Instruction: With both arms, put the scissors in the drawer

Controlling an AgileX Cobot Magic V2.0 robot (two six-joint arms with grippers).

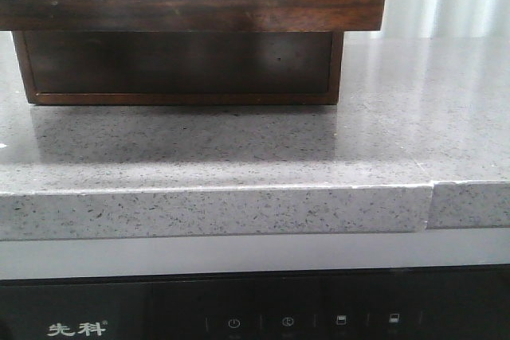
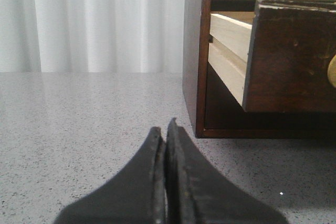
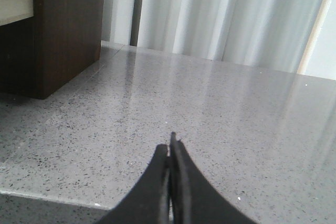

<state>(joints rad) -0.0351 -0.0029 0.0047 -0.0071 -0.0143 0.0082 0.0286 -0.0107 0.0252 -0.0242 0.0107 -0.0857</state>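
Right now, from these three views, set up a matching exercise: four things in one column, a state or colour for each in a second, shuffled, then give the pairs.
Things:
1. drawer
2. left gripper
3. countertop
4. curtain

States or colours:
A. speckled grey stone
B. pulled out of the cabinet
C. white, hanging in folds
D. black fingers closed together, holding nothing

Pairs: 1-B, 2-D, 3-A, 4-C
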